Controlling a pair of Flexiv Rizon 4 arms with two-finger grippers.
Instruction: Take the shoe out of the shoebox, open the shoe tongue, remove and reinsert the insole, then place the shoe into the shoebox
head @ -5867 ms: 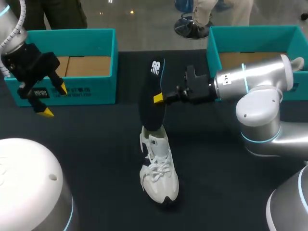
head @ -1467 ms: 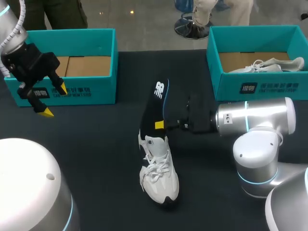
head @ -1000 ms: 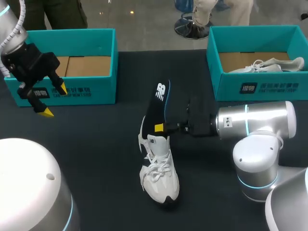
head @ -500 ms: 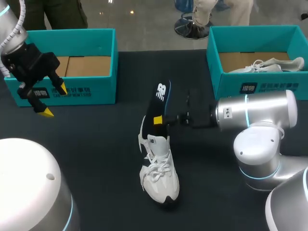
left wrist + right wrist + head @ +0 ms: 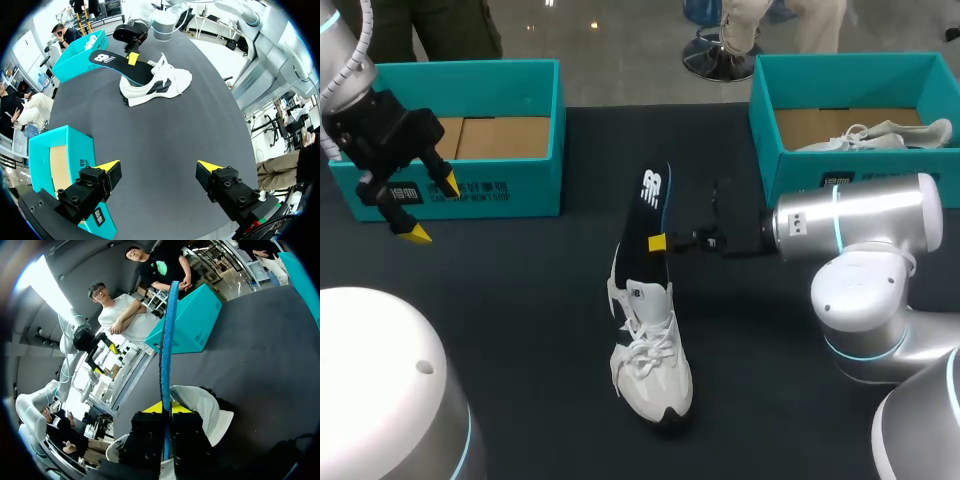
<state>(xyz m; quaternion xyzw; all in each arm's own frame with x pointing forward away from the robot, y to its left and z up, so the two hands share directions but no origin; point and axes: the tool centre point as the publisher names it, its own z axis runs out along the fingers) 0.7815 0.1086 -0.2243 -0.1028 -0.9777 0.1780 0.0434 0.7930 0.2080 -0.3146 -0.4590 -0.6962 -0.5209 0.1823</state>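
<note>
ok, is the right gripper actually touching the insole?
Touching. Right wrist view shows the right gripper shut on the insole, one yellow tip against each side.

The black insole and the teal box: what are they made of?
The flat black insole, pinched in the right hand, looks like foam under matte fabric: its thin edge shows blue and seemingly spongy in the right wrist view. The empty teal shoebox looks like printed cardboard: bare brown floor inside, crisp folded walls.

Left pincer (image 5: 432, 208) hangs spread (very wide); right pincer (image 5: 657, 242) pinched together, its arm level.
</note>
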